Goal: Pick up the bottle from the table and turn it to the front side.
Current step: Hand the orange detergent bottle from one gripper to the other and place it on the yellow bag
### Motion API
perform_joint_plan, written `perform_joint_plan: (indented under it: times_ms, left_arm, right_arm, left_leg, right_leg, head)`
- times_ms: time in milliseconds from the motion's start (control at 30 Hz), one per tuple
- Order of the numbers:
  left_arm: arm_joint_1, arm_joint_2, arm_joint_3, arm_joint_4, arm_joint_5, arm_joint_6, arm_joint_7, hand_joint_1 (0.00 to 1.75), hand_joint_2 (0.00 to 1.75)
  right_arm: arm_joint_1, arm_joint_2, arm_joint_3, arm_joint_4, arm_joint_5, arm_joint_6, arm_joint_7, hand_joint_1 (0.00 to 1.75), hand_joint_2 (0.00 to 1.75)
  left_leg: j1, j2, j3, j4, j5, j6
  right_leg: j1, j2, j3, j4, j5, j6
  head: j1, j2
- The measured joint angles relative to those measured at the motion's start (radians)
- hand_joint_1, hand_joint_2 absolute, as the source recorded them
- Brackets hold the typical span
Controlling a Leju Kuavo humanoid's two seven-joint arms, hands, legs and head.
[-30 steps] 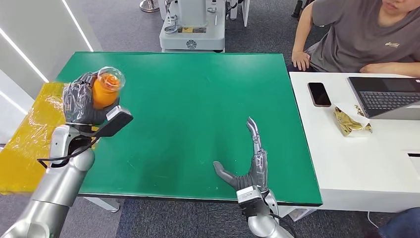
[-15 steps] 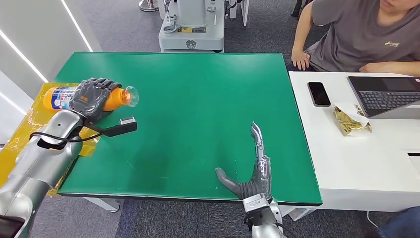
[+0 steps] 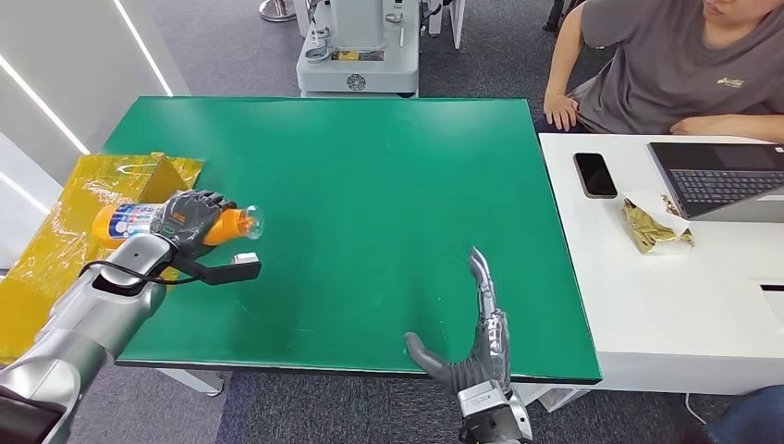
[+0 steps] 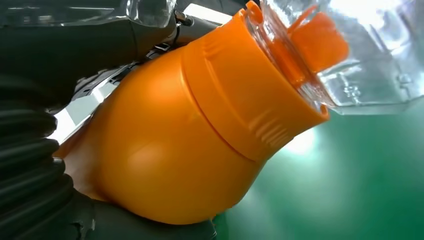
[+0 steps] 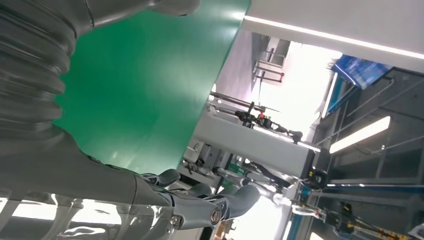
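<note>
Head view, item one: orange bottle [image 3: 139, 220], lying on its side above the left edge of the green desk [image 3: 370, 185], clear cap pointing right, white-and-blue label toward the left end. Left wrist view shows its orange shoulder and neck ring close up, with the clear cap over an orange inner cap.

Item two: left hand [image 3: 189, 217], dark fingers wrapped around the bottle's middle, clamped on it; silver forearm entering from the near left.

Item three: yellow-taped cardboard box [image 3: 55, 250], lying off the desk's left side beneath and beyond the bottle.

Item four: right hand [image 3: 471, 333], at the near edge of the desk right of centre, fingers straight and pointing far, thumb spread to the left, holding nothing.

Item five: white desk [image 3: 666, 314] adjoining on the right, bearing a black phone [image 3: 595, 175], a laptop [image 3: 721, 180] and a crumpled gold wrapper [image 3: 655, 228].

Item six: person in a grey shirt [image 3: 666, 69], seated at the far right.
</note>
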Motion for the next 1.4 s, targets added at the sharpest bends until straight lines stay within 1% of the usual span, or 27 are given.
perform_joint_plan:
  times_ms: [200, 400, 600, 800, 967, 1133, 1400]
  left_arm:
    - [0.007, 0.004, -0.003, 0.071, 0.01, -0.022, 0.0, 1.75, 1.75]
    - [0.016, 0.013, -0.004, 0.102, 0.004, -0.032, 0.01, 1.75, 1.75]
    - [0.04, 0.016, -0.005, 0.108, -0.02, 0.0, 0.013, 1.75, 1.75]
    - [0.052, 0.015, -0.01, 0.108, -0.064, 0.071, 0.014, 1.75, 1.75]
    - [0.053, 0.011, -0.034, 0.108, -0.119, 0.107, 0.059, 1.75, 1.75]
    - [0.057, 0.01, -0.041, 0.108, -0.147, 0.146, 0.106, 1.75, 1.75]
    - [0.062, -0.008, -0.046, 0.109, -0.166, 0.154, 0.145, 1.75, 1.75]
  right_arm:
    - [0.022, 0.0, 0.0, -0.003, -0.004, 0.007, 0.008, 0.0, 1.75]
    - [0.04, 0.0, 0.0, -0.018, 0.001, 0.009, 0.022, 0.0, 1.75]
    - [0.061, 0.0, 0.0, -0.029, 0.003, 0.009, 0.029, 0.0, 1.75]
    - [0.073, 0.002, -0.001, -0.031, 0.0, 0.026, 0.031, 0.0, 1.75]
    - [0.091, 0.003, -0.001, -0.03, -0.016, 0.032, 0.027, 0.0, 1.75]
    - [0.107, 0.014, -0.009, -0.032, -0.062, 0.026, 0.039, 0.0, 1.75]
    - [0.111, 0.019, -0.01, -0.03, -0.072, 0.02, 0.038, 0.0, 1.75]
  left_leg:
    - [0.0, 0.0, 0.0, 0.0, 0.0, 0.0]
    - [0.0, 0.0, -0.001, 0.0, 0.0, 0.0]
    - [0.0, 0.0, -0.001, 0.0, 0.0, 0.0]
    - [0.0, 0.0, -0.001, 0.0, 0.0, 0.0]
    - [0.0, 0.0, -0.001, 0.0, 0.0, 0.0]
    - [0.0, 0.0, -0.001, 0.0, 0.0, 0.0]
    - [0.0, 0.0, -0.001, 0.0, 0.0, 0.0]
  right_leg:
    - [0.0, 0.0, 0.0, 0.0, 0.0, 0.0]
    - [0.0, -0.001, 0.0, 0.0, 0.0, 0.0]
    - [0.0, -0.001, 0.0, 0.0, 0.0, 0.0]
    - [0.0, -0.001, 0.0, 0.0, 0.0, 0.0]
    - [0.0, -0.001, 0.0, 0.0, 0.0, 0.0]
    - [0.0, -0.001, 0.0, 0.0, 0.0, 0.0]
    - [0.0, -0.001, 0.0, 0.0, 0.0, 0.0]
  head:
    - [0.0, 0.0]
    - [0.0, 0.0]
    - [0.0, 0.0]
    - [0.0, 0.0]
    - [0.0, 0.0]
    - [0.0, 0.0]
    - [0.0, 0.0]
